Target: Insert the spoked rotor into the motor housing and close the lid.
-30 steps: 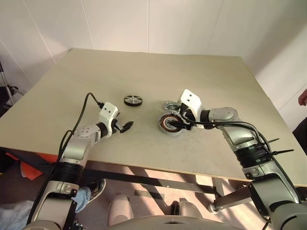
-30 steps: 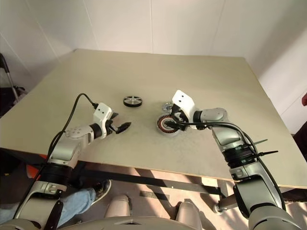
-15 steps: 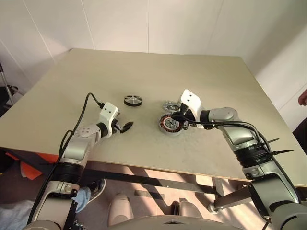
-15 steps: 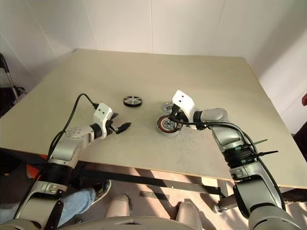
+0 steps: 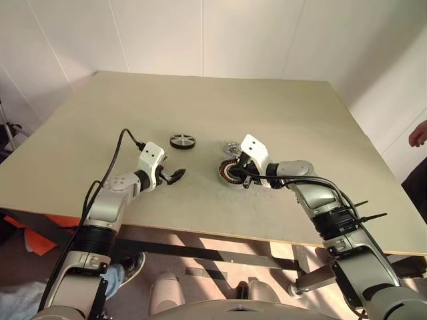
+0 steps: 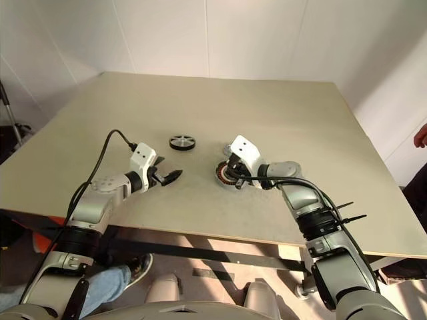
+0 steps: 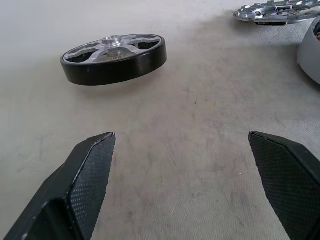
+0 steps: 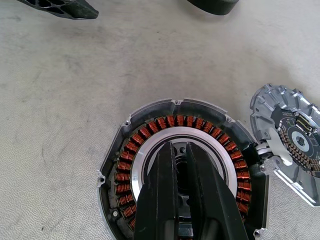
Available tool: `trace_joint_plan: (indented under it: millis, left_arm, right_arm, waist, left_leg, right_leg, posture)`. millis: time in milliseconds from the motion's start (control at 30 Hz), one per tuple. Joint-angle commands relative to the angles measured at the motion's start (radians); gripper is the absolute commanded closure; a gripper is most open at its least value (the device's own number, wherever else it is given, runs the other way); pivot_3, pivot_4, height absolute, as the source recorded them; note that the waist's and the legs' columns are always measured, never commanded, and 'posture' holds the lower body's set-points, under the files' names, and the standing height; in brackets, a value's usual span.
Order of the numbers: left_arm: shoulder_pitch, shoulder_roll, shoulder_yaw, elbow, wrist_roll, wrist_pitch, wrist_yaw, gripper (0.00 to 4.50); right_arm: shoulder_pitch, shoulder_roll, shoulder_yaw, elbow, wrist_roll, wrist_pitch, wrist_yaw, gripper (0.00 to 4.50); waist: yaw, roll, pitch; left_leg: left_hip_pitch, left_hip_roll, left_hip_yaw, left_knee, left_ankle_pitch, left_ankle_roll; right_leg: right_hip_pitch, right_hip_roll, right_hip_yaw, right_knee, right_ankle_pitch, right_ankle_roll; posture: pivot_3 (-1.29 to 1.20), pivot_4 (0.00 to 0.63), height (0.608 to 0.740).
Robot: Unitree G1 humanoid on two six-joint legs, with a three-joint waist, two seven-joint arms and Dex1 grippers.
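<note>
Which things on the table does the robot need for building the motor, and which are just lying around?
Needed for the job:
- spoked rotor
- motor housing, with the shut right gripper over its centre
- lid, right beside the housing
- left gripper, open, near the rotor

Just there:
- table
- a person's hand at the edge
- nothing else lies on the table
</note>
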Motion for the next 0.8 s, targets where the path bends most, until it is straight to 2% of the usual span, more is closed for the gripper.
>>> trace_joint_plan:
  millis: [33, 233, 400, 567, 800]
  left_arm:
    - [-0.022, 0.001, 0.009, -0.009, 0.000, -0.015, 0.004, 0.00]
    - [-0.026, -0.022, 0.020, 0.008, -0.008, -0.002, 0.029, 0.00]
    - [-0.065, -0.074, 0.074, 0.075, -0.036, 0.047, 0.106, 0.00]
    - [-0.170, -0.192, 0.281, 0.197, -0.197, 0.123, 0.249, 0.00]
    - [-0.247, -0.259, 0.375, 0.276, -0.305, 0.166, 0.271, 0.00]
  right_arm:
    - [-0.031, -0.036, -0.044, -0.054, 0.033, 0.037, 0.029, 4.10]
    - [-0.062, -0.073, -0.095, -0.137, 0.067, 0.072, 0.038, 4.10]
    - [-0.089, -0.068, -0.110, -0.088, 0.050, 0.080, -0.010, 4.10]
    - [-0.084, -0.071, -0.121, -0.088, 0.060, 0.076, -0.025, 4.10]
    - [-0.066, -0.075, -0.135, -0.132, 0.076, 0.102, -0.029, 4.10]
  waist:
    - [0.001, 0.000, 0.000]
    - [0.004, 0.001, 0.001]
    - [0.004, 0.001, 0.001]
    - [0.006, 0.001, 0.001]
    - [0.007, 0.000, 0.002]
  left_leg:
    - [0.000, 0.000, 0.000, 0.000, 0.000, 0.000]
    - [-0.004, 0.000, 0.000, 0.000, 0.000, 0.000]
    - [-0.007, 0.000, 0.000, -0.001, 0.000, -0.001]
    - [-0.011, 0.000, 0.000, -0.001, 0.001, -0.001]
    - [-0.011, -0.001, 0.000, 0.000, 0.000, -0.001]
  right_leg:
    - [0.000, 0.000, 0.000, 0.000, 0.000, 0.000]
    - [-0.003, 0.000, 0.001, 0.000, 0.004, -0.006]
    - [-0.006, 0.000, 0.000, 0.000, 0.004, -0.007]
    - [-0.010, 0.000, 0.000, 0.000, 0.005, -0.008]
    - [-0.009, 0.000, 0.000, 0.000, 0.005, -0.008]
  posture:
    - [0.00, 0.000, 0.740]
    - [0.00, 0.000, 0.740]
    - [0.00, 0.000, 0.740]
    - [0.00, 0.000, 0.740]
    - [0.00, 0.000, 0.740]
